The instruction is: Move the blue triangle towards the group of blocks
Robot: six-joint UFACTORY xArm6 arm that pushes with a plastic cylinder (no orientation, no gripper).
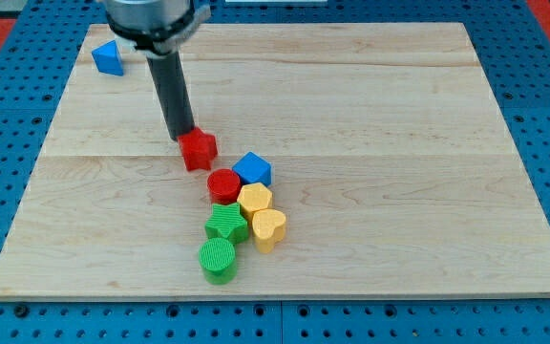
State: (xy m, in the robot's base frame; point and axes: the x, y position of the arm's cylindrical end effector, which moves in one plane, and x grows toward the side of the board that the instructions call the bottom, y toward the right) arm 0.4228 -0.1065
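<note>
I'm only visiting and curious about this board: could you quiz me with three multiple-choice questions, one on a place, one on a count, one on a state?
1. Where is the blue triangle?
A. the view's top left
B. the view's bottom right
C. inside the group

2. How many yellow blocks?
A. none
B. two
C. five

3. What does my tip meet?
A. the blue triangle
B. the green cylinder
C. the red block

Key: A, it sits alone near that corner; B, a yellow block and a yellow heart; C, the rod ends at its upper left edge.
</note>
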